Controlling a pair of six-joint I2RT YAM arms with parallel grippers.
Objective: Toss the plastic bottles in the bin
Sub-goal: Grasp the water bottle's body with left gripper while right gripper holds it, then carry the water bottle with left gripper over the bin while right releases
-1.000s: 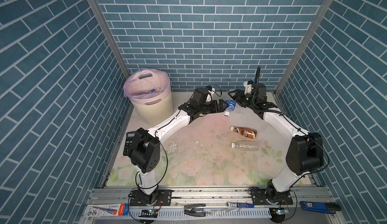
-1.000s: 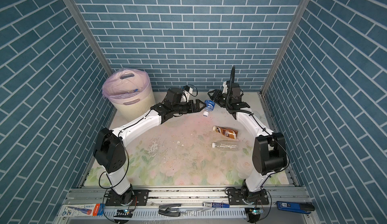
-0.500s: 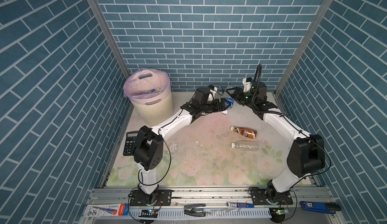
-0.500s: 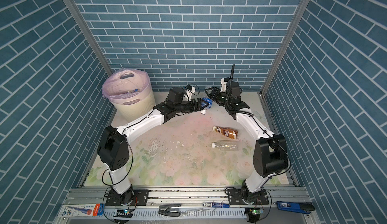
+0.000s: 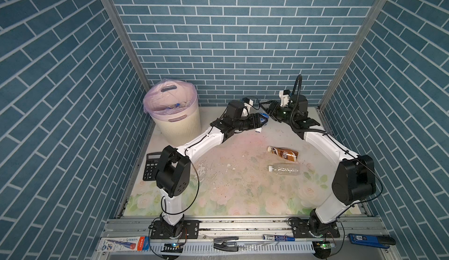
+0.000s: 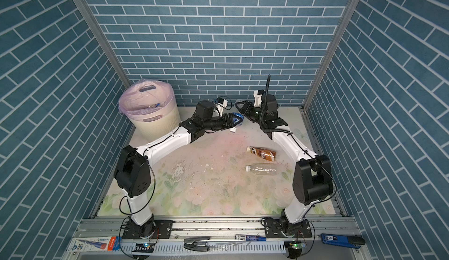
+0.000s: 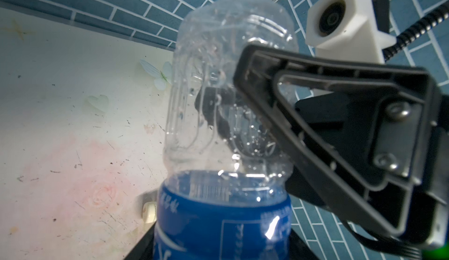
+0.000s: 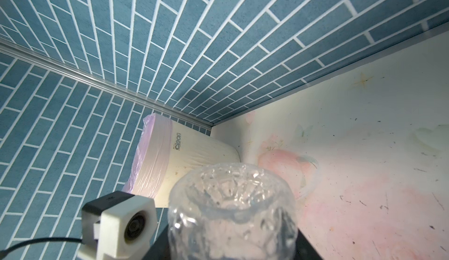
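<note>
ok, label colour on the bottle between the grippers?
The bottle has a blue label with white print; left wrist view shows it best.

Blue brick-patterned walls (image 5: 230, 40) close the cell on three sides, joined by aluminium corner posts (image 5: 124, 40). The tabletop (image 5: 230, 193) carries a faded, scuffed floral print. A metal rail (image 5: 243, 227) edges its near side. Lighting is even.

- clear plastic bottle with a blue label (image 7: 226, 115): cut off below the label in the left wrist view; its base is blurred in the right wrist view
- left gripper (image 5: 260, 122): fingers mostly hidden behind that bottle; whether they press it cannot be told
- right gripper (image 7: 223, 84): far finger (image 7: 213, 110) only a dark smear through the bottle's wall
- black calculator (image 5: 151, 166), well apart from the bottle: partly hidden by the left arm
- cream-white ribbed bin with a pink bag (image 5: 178, 127): contents too small to tell
</note>
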